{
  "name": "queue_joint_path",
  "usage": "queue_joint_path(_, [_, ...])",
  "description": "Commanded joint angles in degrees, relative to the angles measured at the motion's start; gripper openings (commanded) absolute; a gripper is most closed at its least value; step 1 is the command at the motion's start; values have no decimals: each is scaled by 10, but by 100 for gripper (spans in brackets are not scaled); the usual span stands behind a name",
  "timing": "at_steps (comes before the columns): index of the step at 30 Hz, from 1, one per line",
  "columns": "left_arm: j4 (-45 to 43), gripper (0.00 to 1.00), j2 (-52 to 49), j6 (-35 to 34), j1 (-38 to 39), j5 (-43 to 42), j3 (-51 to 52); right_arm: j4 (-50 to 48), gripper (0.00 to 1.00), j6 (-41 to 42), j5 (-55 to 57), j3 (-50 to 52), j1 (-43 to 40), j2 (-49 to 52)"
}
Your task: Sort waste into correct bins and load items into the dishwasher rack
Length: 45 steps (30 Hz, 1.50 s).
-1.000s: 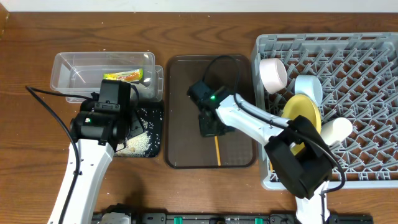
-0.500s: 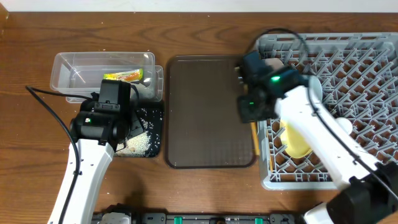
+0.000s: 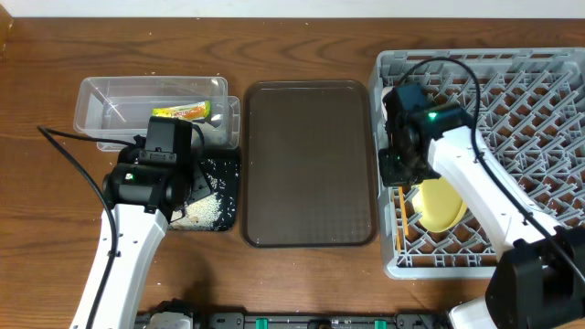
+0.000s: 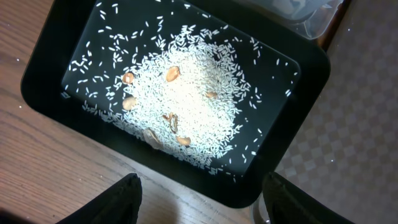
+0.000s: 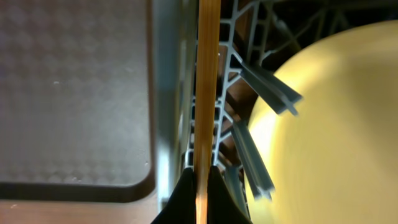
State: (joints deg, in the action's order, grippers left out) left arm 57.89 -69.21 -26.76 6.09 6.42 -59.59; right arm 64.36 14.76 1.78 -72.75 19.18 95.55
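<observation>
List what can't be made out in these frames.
- Overhead: the right arm covers part of the dishwasher rack; anything beneath is hidden.
- Overhead: the left arm hides most of the black tray.
- Right wrist: the chopstick runs off the top edge; one or two, unclear.
- Left wrist: the clear tub is cut off by the top edge.

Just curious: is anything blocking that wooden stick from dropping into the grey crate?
Nothing visible. The chopstick in the right gripper is above the dishwasher rack's left edge; the yellow plate sits beside it, not beneath.

Thin wooden chopstick (image 5: 207,81) along grey lattice plastic rack's (image 3: 548,73) 9 o'clock edge; round yellow plate (image 3: 439,206) at its 8 o'clock.
</observation>
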Motion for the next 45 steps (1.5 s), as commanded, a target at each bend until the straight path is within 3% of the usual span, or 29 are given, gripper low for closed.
queue_joint_path(1, [1, 65, -1, 7, -3, 7, 2, -20, 12, -11, 5, 29, -4, 0])
queue_joint_path(7, [-2, 78, -1, 14, -3, 6, 2, -43, 59, -11, -4, 20, -4, -5])
queue_joint_path(19, [21, 81, 27, 85, -3, -60, 4, -61, 61, -11, -21, -21, -5, -152])
queue_joint_path(26, [0, 81, 180, 120, -2, -63, 59, -20, 60, 21, 19, 1, -7, -261])
queue_joint_path(29, [-23, 82, 267, 101, -2, -71, 105, -25, 61, 28, 32, 44, -7, -325])
queue_joint_path(32, [-47, 90, 332, 85, -2, -69, 143, -44, 70, 38, 62, 104, -7, -405])
queue_joint_path(36, [-45, 90, 371, 85, -2, -75, 160, -59, 99, 41, 84, 163, -7, -509])
queue_joint_path(45, [-44, 91, 371, 85, -2, -73, 160, -56, 99, 41, 81, 184, -7, -617])
